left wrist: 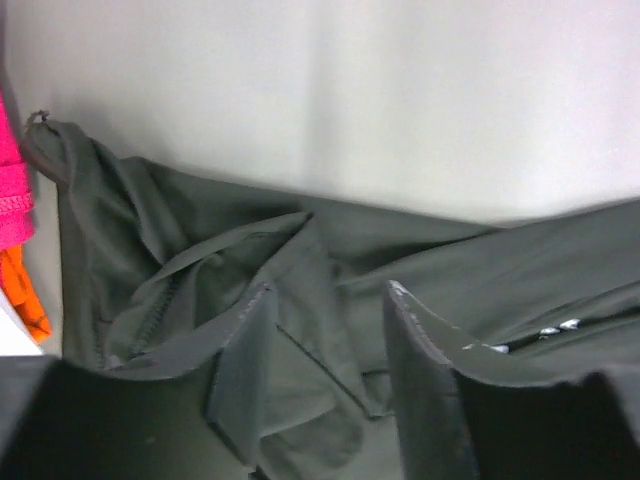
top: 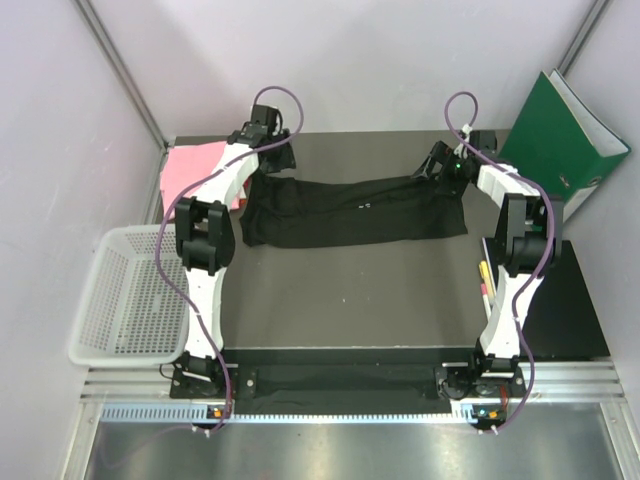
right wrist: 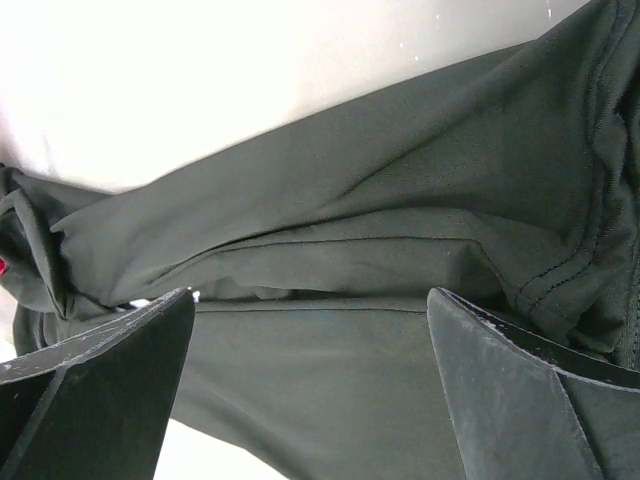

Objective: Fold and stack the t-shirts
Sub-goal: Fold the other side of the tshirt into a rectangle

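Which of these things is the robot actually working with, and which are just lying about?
Part of the job:
- black t-shirt

Just lying about:
- pink cloth
- white mesh basket
- green binder

The white-and-black left arm [top: 204, 300] rises from its base at the lower left of the top view, bends at a black elbow at mid-left and reaches toward the upper left. Its left gripper [left wrist: 330, 370] points downward, with its dark fingers [left wrist: 240, 375] parted by a moderate gap. The matching right arm [top: 505, 300] mirrors this pose on the right side. The right gripper [right wrist: 310, 385] is spread wide, with its fingers at the lower corners of its wrist view.
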You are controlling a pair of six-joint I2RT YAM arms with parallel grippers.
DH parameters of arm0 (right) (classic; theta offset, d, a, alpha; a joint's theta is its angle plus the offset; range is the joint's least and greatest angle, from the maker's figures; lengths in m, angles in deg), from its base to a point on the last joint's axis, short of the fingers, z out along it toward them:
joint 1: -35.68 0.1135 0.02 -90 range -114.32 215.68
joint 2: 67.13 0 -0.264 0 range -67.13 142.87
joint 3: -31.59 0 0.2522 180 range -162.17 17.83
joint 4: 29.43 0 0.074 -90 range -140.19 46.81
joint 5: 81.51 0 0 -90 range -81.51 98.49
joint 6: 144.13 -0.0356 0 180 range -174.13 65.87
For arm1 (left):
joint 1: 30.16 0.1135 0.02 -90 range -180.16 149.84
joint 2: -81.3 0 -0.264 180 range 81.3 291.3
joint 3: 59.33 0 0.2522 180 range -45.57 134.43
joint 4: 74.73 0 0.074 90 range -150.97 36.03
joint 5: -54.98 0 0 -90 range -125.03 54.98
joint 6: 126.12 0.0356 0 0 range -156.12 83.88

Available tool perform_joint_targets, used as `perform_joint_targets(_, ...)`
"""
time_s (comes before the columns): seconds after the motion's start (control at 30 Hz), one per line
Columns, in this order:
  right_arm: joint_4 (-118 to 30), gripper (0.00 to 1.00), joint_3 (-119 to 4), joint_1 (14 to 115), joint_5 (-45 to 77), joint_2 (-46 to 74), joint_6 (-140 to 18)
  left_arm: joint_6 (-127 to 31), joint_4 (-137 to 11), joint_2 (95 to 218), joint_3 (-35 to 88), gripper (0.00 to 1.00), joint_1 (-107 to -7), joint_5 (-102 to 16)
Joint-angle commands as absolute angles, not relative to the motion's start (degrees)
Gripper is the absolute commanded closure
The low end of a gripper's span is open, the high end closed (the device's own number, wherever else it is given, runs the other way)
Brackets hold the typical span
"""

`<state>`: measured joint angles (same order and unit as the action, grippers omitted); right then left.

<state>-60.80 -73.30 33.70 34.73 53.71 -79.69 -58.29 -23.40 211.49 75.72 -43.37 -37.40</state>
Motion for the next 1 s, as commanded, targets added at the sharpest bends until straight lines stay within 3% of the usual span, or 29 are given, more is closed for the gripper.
perform_joint_targets(0.0,-59.89,0.0,-73.49,34.18,35.65,53.9,-79.7,-55.64,-20.8,213.4,75.72,0.46,-43.17,-35.73)
perform_joint_targets(0.37,-60.69,0.0,-73.66,34.09,35.83,54.07,-79.09,-54.05,-19.74,214.63,73.35,0.58,-42.9,-35.55)
perform_joint_targets(0.67,-60.6,0.0,-73.93,34.01,36.18,54.69,-79.17,-54.14,-20.01,215.16,69.13,0.59,-42.81,-35.55)
perform_joint_targets(0.97,-60.6,0.0,-73.75,34.0,36.79,54.86,-79.26,-54.66,-20.62,213.75,69.21,0.5,-42.81,-30.63)
